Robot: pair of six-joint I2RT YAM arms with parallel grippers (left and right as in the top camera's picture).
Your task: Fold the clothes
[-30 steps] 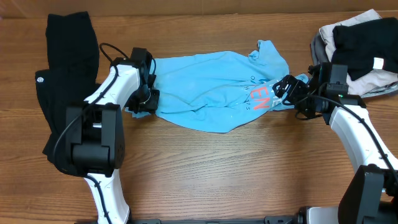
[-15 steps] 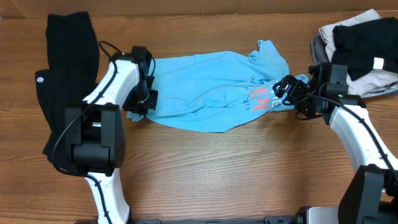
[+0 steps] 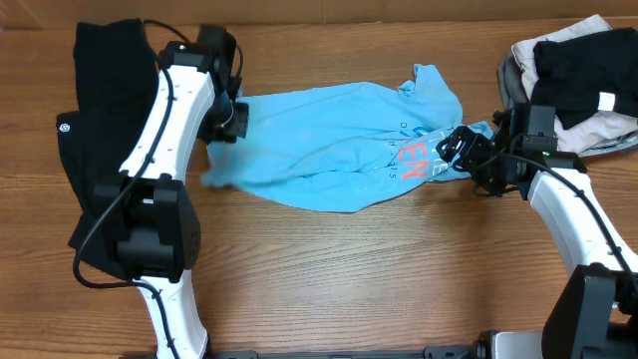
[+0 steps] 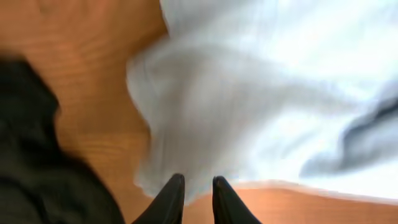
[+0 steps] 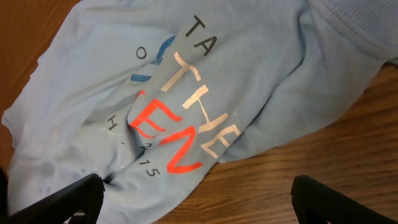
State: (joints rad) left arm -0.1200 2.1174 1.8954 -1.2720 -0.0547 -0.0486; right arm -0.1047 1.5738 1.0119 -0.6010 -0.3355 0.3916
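The light blue T-shirt [image 3: 329, 145] lies spread and wrinkled across the middle of the wooden table, with its red, white and dark lettering [image 3: 414, 160] near the right end. My left gripper [image 3: 229, 112] hovers at the shirt's left edge. In the left wrist view its gripper [image 4: 196, 183] has the fingers close together with nothing seen between them, and the blurred shirt [image 4: 249, 106] lies just beyond the tips. My right gripper [image 3: 461, 148] is open over the shirt's right end. The right wrist view shows it [image 5: 196, 182] with jaws wide apart above the print [image 5: 186, 130].
A long black garment [image 3: 110, 110] lies at the far left, beside the left arm. A pile of black, white and grey clothes [image 3: 573, 75] sits at the far right corner. Bare wood [image 3: 399, 279] fills the front of the table.
My left gripper has moved away from the shirt's lower left corner toward the far edge of the table. That corner now shows blurred. The right arm has barely moved.
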